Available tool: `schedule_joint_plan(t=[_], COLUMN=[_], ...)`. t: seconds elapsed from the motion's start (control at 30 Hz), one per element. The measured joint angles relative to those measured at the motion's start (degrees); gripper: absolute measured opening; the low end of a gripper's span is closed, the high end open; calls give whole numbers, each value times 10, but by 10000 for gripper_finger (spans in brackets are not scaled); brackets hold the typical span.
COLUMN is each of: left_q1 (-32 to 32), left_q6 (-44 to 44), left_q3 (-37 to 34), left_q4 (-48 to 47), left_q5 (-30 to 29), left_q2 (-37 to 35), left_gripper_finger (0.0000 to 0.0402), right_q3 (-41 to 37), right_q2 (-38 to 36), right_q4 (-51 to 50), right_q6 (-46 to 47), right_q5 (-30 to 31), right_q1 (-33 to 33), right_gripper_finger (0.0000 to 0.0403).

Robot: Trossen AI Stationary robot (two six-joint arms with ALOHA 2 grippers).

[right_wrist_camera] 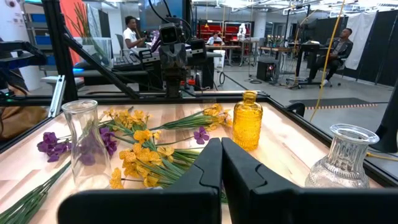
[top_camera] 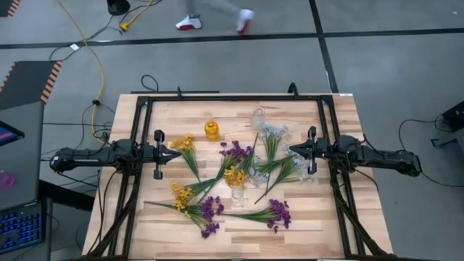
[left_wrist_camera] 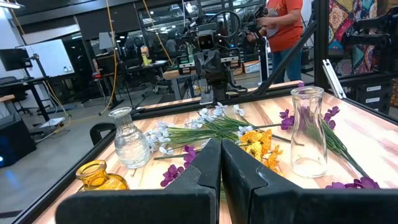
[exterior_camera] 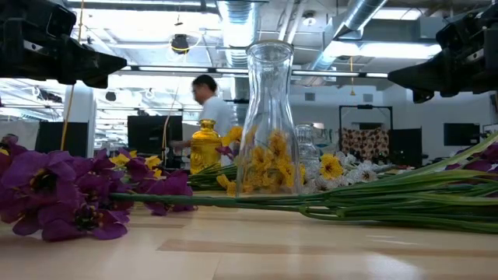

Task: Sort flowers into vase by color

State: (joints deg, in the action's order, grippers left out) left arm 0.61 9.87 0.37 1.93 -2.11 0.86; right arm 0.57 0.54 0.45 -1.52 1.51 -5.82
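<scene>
1. Left gripper (top_camera: pixel 176 153) raised over the table's (top_camera: pixel 326 217) left side, jaws closed on nothing.
2. Right gripper (top_camera: pixel 293 149) raised over the right side, jaws likewise closed and empty.
3. Flowers (top_camera: pixel 232 177) strewn loose across the middle of the table: yellow, purple and pale sprigs, stems crossing.
4. Amber vase (top_camera: pixel 211 130) and clear ribbed vase (top_camera: pixel 258 117) upright toward the far edge.
5. Tall clear vase (top_camera: pixel 237 196) upright among the stems, empty.
6. Person (exterior_camera: pixel 212 105) in the room beyond.
</scene>
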Motion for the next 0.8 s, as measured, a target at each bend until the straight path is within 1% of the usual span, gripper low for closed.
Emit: schedule_joint_plan(t=[0.43, 0.53, 0.6, 0.7, 0.8], left_q1=[0, 0, 0, 0, 0], left_q6=[0, -20, -40, -79, -129], left_q3=[0, 0, 0, 0, 0], left_q4=[0, 1, 4, 12, 19], left_q5=[0, -5, -24, -68, -113], left_q2=[0, 0, 0, 0, 0], left_gripper_finger=[0, 0, 0, 2, 15], right_q3=[0, 0, 0, 0, 0], right_q2=[0, 0, 0, 0, 0], right_q4=[0, 0, 0, 0, 0], right_q6=[0, 0, 0, 0, 0], right_q5=[0, 0, 0, 0, 0], right_q1=[0, 0, 0, 0, 0], right_gripper_finger=[33, 33, 33, 33, 33])
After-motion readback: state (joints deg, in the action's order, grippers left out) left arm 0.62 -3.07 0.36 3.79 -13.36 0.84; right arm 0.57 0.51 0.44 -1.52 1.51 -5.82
